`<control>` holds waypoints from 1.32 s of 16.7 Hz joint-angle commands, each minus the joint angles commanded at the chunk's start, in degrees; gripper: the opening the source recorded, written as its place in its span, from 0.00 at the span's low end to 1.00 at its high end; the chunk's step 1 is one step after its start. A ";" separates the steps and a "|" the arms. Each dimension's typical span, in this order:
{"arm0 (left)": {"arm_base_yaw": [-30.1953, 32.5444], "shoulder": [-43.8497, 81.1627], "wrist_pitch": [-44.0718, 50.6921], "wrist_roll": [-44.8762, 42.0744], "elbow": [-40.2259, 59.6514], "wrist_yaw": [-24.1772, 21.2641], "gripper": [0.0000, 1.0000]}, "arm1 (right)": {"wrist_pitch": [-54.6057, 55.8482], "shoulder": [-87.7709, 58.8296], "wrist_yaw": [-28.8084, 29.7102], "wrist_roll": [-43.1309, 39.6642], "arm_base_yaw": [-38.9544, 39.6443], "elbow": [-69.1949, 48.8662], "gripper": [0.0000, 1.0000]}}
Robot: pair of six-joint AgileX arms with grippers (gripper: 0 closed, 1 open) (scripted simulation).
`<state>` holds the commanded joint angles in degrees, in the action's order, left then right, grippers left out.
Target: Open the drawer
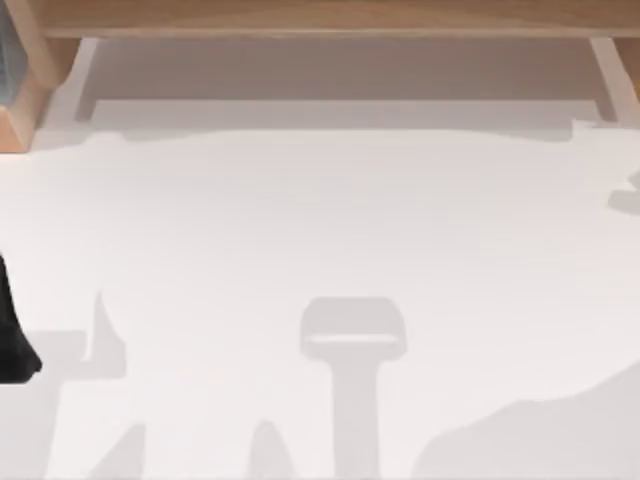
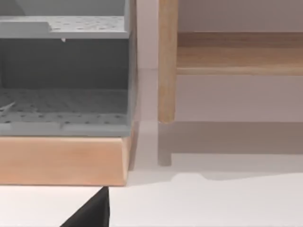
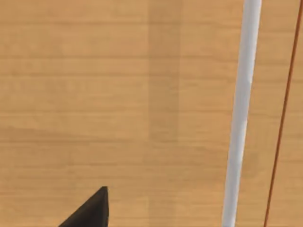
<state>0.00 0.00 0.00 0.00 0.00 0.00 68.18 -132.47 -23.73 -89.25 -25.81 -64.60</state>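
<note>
1. Pincer state first: on the left arm, a dark part (image 1: 12, 340) sits at the far left edge of the white counter (image 1: 320, 260) in the top view. Its pincer tip (image 2: 92, 213) shows as a dark wedge in the left wrist view; whether it is wide or narrow, I cannot tell.
2. At the left, that wrist view looks at a grey perforated shelf unit (image 2: 64, 101) resting on a wooden base (image 2: 61, 161), with a wooden post (image 2: 166, 61) just beside it.
3. Along the far edge of the counter runs a wooden frame (image 1: 320, 18), with a pale recess beneath it.
4. On the right arm, the pincer tip (image 3: 92, 213) faces a wooden panel (image 3: 118, 94) close up, with a white bar (image 3: 241, 113) running across it. I judge this to be the drawer front and its handle. Again, I cannot tell how far the pincer is spread.
5. To do the approach well, I would centre the right pincer on the bar, square to the panel, before closing.
6. Pull straight back along the drawer's travel; an angled pull could jam it or slip off the bar.
</note>
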 joint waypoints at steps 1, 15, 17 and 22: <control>0.00 0.00 0.00 0.00 0.00 0.00 1.00 | -0.61 -0.55 0.22 -0.01 0.19 -1.16 1.00; 0.00 0.00 0.00 0.00 0.00 0.00 1.00 | -2.62 -2.38 0.90 -0.04 0.86 -4.97 0.47; 0.00 0.00 0.00 0.00 0.00 0.00 1.00 | -2.62 -2.38 0.90 -0.04 0.86 -4.97 0.32; 0.00 0.00 0.00 0.00 0.00 0.00 1.00 | -2.62 -2.38 0.90 -0.04 0.86 -4.97 0.00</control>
<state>0.00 0.00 0.00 0.00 0.00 0.00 65.56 -134.84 -22.83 -89.29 -24.96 -69.57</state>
